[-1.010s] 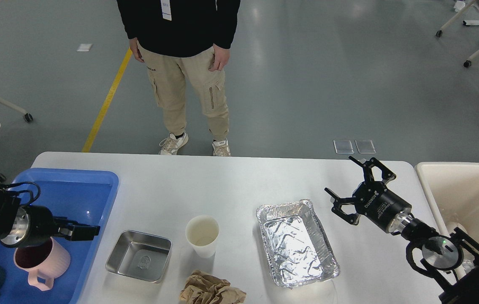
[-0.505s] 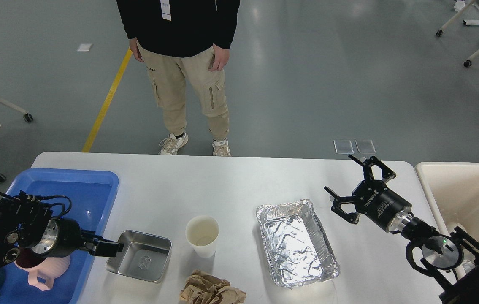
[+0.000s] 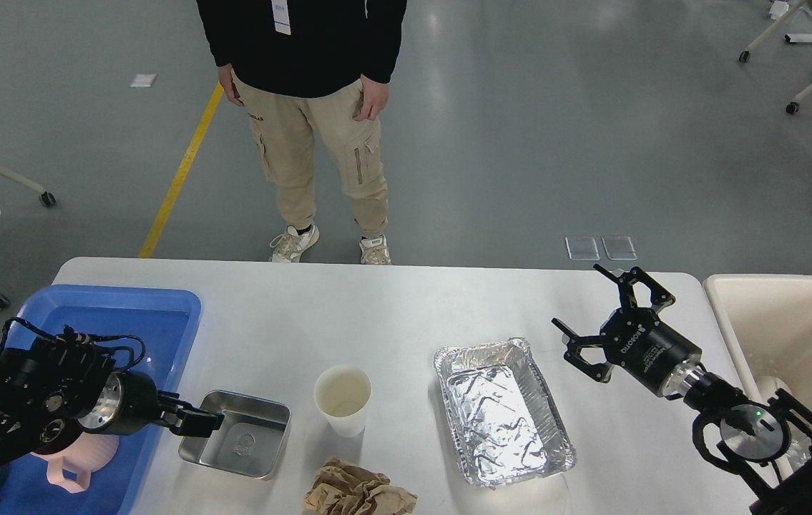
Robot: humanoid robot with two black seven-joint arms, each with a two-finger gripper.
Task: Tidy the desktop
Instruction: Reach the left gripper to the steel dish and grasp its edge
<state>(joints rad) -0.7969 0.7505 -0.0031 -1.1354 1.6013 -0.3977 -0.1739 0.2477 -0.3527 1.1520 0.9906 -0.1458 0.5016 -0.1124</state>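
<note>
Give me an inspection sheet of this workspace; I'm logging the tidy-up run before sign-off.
Surface: desktop white, no spills seen.
Job's things: steel tray, paper cup upright, foil tray, crumpled brown paper at the near edge.
Clutter: pink mug in the blue tray; beige bin on the right.
Grippers: left gripper at the steel tray's left rim, state unclear; right gripper open, empty.
Cables: loose wires on the left arm.
Surroundings: person standing beyond the far edge.
</note>
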